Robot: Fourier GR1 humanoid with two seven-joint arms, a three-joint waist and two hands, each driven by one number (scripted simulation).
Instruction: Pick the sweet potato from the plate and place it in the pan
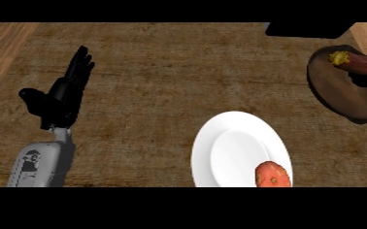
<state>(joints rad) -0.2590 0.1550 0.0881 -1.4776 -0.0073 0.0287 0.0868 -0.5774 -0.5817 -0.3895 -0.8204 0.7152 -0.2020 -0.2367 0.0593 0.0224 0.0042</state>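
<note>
Brown, wood-grained surface (165, 73) fills the view. At its left side the left hand (63, 97) rests open, fingers straight and pointing up, holding nothing. Well apart to the right lies a white plate (229, 150), and the orange sweet potato (272, 175) sits on the plate's lower right part. Farther right, at the edge, is the dark pan (337, 94), with a dark red and yellow item (347, 60) at its upper rim.

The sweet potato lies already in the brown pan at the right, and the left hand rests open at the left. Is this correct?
Not quite. In the head view the sweet potato lies on the white plate, not in the brown pan. The left hand does rest open at the left.
</note>
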